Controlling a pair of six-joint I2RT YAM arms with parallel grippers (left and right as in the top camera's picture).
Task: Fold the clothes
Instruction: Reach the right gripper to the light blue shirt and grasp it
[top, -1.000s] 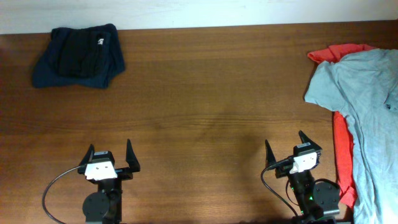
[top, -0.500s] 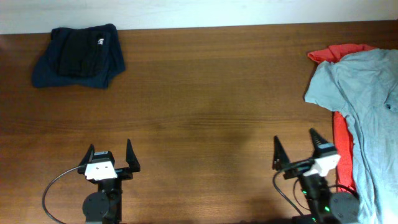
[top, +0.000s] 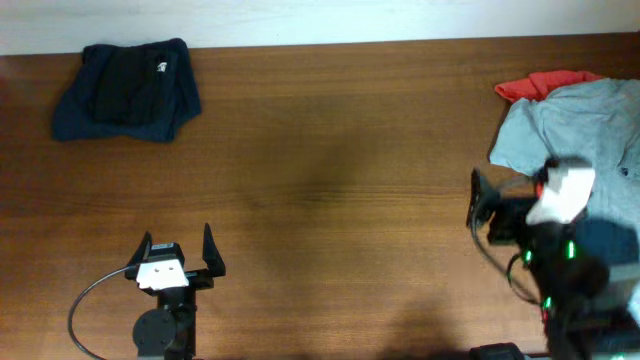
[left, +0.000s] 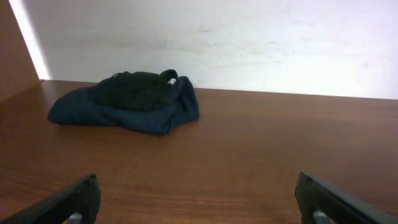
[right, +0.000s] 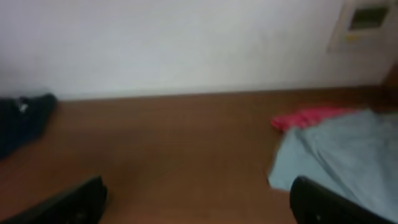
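The left gripper (top: 177, 245), lower left, gapes empty. The right gripper (right: 196, 199), equally wide, grasps nothing by the grey shirt (top: 590, 120).

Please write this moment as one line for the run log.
left gripper: open, empty | right gripper: open, by grey shirt | grey shirt: unfolded, over red shirt | dark clothes: folded, far left

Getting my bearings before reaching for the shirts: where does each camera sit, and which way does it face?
Overhead: above the table, looking straight down; left arm and right arm show.
Left wrist: on the left hand, facing the far wall and dark folded garment; fingertips show.
Right wrist: on the right hand, facing the wall, blue-grey shirt and red shirt at right; fingertips show.
Shared: every view catches that garment.
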